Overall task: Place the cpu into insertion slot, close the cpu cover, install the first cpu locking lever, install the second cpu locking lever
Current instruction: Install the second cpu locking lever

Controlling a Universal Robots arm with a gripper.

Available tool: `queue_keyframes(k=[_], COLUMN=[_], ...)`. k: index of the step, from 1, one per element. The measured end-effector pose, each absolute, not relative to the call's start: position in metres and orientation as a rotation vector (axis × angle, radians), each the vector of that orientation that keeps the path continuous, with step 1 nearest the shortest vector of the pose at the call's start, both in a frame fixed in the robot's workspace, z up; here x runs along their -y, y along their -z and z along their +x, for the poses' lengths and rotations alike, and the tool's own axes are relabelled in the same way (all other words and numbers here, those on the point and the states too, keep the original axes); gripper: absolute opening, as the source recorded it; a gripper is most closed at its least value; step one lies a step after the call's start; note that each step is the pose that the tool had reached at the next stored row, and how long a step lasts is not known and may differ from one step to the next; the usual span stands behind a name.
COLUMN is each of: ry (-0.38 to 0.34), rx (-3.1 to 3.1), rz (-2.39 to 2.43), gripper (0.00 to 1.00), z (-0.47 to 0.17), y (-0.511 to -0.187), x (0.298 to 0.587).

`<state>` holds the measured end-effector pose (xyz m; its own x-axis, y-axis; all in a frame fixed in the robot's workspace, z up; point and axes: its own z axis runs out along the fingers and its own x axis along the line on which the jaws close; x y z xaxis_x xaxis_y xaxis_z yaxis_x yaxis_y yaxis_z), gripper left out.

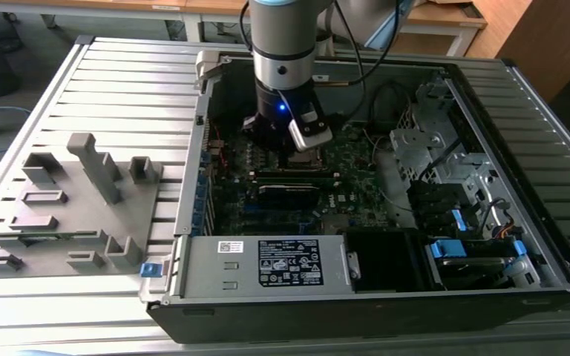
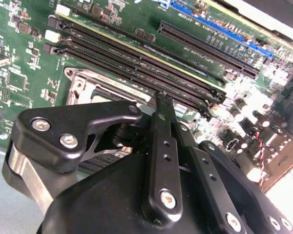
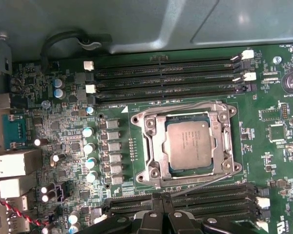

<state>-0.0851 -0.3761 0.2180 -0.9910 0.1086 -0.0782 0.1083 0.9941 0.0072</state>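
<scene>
1. The cpu (image 3: pixel 189 145) sits in the insertion slot (image 3: pixel 158 146) on the green motherboard (image 3: pixel 68 122), its grey-brown top showing through the window of the cpu cover (image 3: pixel 223 141), which looks to be lying down over it
2. Judged from its look, the chip is light, rigid and fragile, best touched at its edges; the cover is thin stiff sheet metal on a hinge, and the thin wire lever (image 3: pixel 200 186) running slantwise beside the socket would be springy and slippery, best taken at its free end
3. The gripper (image 3: pixel 158 199) hangs just beside the socket over the memory slots (image 3: pixel 185 195); its fingertips meet in a narrow point with nothing between them
4. The first wrist view gives the socket from straight above, chip, frame and levers together; whether a lever is hooked under its tab is too fine to tell
5. In the second wrist view the black linkage covers most of the socket, leaving one corner of the silver rim
6. The exterior view shows the arm (image 1: pixel 283 59) reaching down into the open computer case (image 1: pixel 364 293), with a grey fixture tray (image 1: pixel 77 208) lying well apart toward the exterior view's left
</scene>
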Motion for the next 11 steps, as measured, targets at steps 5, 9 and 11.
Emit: queue_keyframes(k=[5,9,11], ry=[-0.005,-0.005,-0.005], rx=[-3.058,-3.058,-3.058], rz=[0.166,0.167,0.167], gripper=[0.1,0.1,0.1], z=[-0.0851,-0.0851,-0.0851], y=[-0.2176,-0.2176,-0.2169], x=[0.3747,0.3744,0.3743])
